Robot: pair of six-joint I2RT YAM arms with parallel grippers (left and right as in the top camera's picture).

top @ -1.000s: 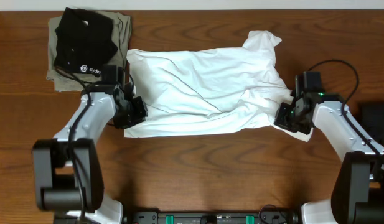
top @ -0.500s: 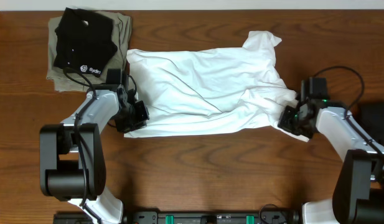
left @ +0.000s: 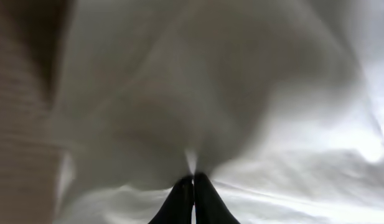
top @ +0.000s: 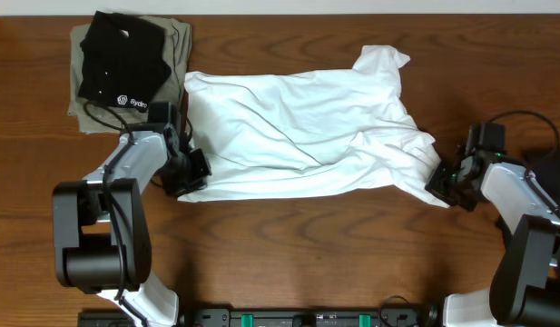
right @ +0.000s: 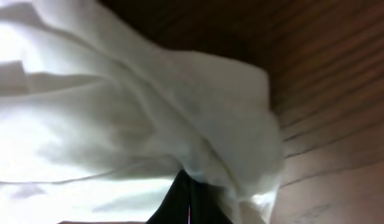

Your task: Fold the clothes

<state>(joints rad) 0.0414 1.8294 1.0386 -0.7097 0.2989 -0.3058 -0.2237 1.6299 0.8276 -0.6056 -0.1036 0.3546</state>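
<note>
There were 3 garments on 1 wooden table (top: pixel 307 245): 1 white T-shirt (top: pixel 298 127), 1 folded black shirt (top: pixel 125 59) and 1 folded khaki-olive garment (top: pixel 178 45). The black shirt carried 1 small white logo (top: pixel 134 101). There were 2 robot arms, 1 left arm (top: pixel 139 159) and 1 right arm (top: pixel 511 186), with 2 grippers between them: 1 left gripper (top: pixel 191 173) and 1 right gripper (top: pixel 443 186). Each wrist view showed 2 dark fingers (left: pixel 179 202) (right: pixel 173 202). 1 dark object (top: pixel 545 173) lay at the right edge, too cropped to name.

T-shirt (top: pixel 289 127) on table (top: pixel 280 254), folded pile (top: pixel 125 59) far left
</note>
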